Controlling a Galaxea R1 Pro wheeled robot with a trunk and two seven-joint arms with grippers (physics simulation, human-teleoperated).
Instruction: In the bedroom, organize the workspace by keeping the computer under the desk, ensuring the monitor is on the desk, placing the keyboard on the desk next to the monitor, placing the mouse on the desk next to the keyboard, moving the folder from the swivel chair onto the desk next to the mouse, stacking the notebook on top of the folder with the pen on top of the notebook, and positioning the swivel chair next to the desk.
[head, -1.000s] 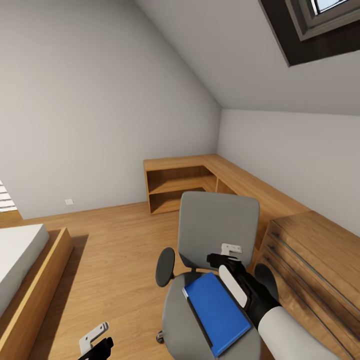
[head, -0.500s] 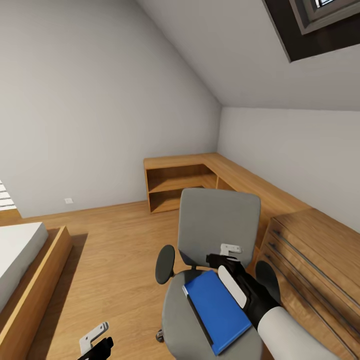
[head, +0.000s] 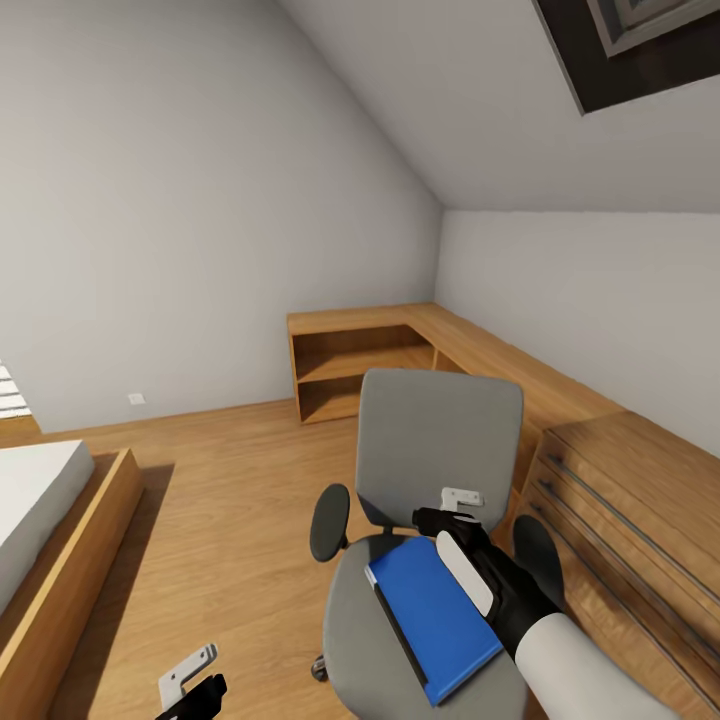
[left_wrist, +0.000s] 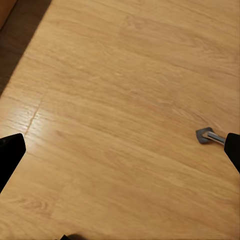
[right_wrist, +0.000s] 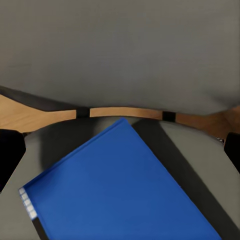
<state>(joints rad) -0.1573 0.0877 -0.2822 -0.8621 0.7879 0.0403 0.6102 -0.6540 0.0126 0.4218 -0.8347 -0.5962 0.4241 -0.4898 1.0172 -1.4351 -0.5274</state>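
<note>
The swivel chair (head: 440, 440) stands in front of me, its grey back towards the far wall and black armrests at each side. The blue folder (head: 435, 615) lies flat on its grey seat. My right gripper (head: 440, 520) hangs open just above the folder's far corner, near the backrest. In the right wrist view the folder (right_wrist: 120, 195) lies below the open right gripper (right_wrist: 120, 160), with the chair's back (right_wrist: 120, 50) beyond it. Low at the left, my left gripper (head: 195, 690) is open over bare plank floor (left_wrist: 120, 100), holding nothing.
A wooden drawer chest (head: 640, 500) stands close to the right of the chair. A low wooden corner shelf (head: 400, 350) runs along the far walls. A bed in a wooden frame (head: 60, 540) is at the left. A chrome chair leg tip (left_wrist: 210, 136) rests on the floor.
The whole picture has slid slightly upward, so the camera has moved. Both grippers keep their places in the view, and the folder still lies on the seat.
</note>
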